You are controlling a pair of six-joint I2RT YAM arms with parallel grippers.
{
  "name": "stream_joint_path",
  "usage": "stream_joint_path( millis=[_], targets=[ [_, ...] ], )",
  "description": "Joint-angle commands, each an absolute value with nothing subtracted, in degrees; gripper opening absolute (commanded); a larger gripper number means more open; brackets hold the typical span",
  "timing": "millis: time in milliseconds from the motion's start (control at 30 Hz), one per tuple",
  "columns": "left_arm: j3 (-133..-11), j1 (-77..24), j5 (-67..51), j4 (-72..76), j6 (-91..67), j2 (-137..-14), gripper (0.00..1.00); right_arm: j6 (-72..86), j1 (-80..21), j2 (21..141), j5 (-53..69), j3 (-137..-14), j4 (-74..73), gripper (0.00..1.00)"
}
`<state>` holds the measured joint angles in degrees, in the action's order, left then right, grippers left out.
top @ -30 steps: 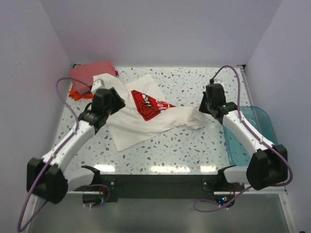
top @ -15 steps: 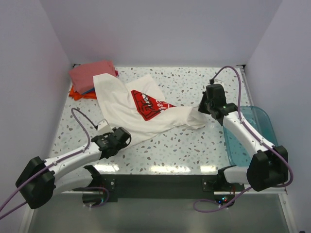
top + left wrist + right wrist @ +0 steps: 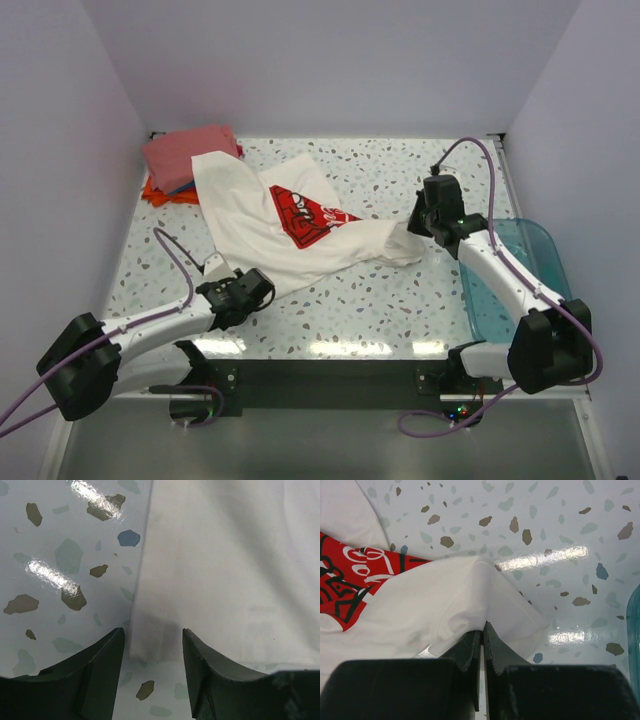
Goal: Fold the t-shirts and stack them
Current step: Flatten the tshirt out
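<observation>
The white t-shirt (image 3: pixel 260 230) with the red chest print (image 3: pixel 300 213) lies spread and rumpled across the table's middle. My left gripper (image 3: pixel 252 293) is open, low over the shirt's near left corner; in the left wrist view the corner (image 3: pixel 150 645) lies in the gap between the fingers (image 3: pixel 100 665). My right gripper (image 3: pixel 418 226) is shut on the shirt's right end, a pinched fold (image 3: pixel 482 595) standing up between the fingers. The folded salmon-pink shirt (image 3: pixel 185 152) rests on the orange one (image 3: pixel 155 190) at the back left.
A translucent teal plastic bin (image 3: pixel 520 265) sits at the table's right edge beside my right arm. White walls close in the back and both sides. Cables loop from both arms over the table.
My left arm swung from the shirt's upper left down to its near left corner, then crept slightly closer to it. My right gripper kept its hold in place.
</observation>
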<state>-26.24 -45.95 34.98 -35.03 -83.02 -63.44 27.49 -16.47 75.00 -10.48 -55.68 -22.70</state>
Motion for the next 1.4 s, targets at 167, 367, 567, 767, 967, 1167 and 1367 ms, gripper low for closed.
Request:
stream_joint_path(
  millis=[167,367,567,767,967,1167,1367],
  targets=[
    [-25.31,-46.23,38.14,-29.97,-82.28,-62.67,0.26,28.56,-16.43,75.5,-9.32,-55.98,-20.83,0.0],
    [-32.5,-42.46,41.56,-31.72,-70.88,-53.28,0.0,28.13,-16.35,73.75,-10.02,-58.35,-23.46,0.0],
    [-45.75,-40.08,46.92,-38.31,-60.05,-41.93,0.0,27.86,-15.82,68.21,-12.3,-62.13,-29.08,0.0],
    [-59.21,-40.08,49.39,-42.71,-52.23,-38.06,0.0,28.12,-15.47,60.48,-16.17,-68.89,-36.82,0.0],
    [-68.28,-39.99,51.42,-34.91,-40.8,-40.94,0.0,27.34,-15.29,60.02,-14.86,-81.62,-40.87,0.0],
    [-74.95,-30.18,33.93,-18.12,-30.15,-57.37,0.0,24.0,-15.38,76.59,-7.04,-96.99,-35.43,0.0],
    [-89.79,-15.74,9.51,-7.65,-30.15,-80.12,0.0,19.96,-14.07,95.07,-2.47,-116.15,-31.83,0.0]
  ],
)
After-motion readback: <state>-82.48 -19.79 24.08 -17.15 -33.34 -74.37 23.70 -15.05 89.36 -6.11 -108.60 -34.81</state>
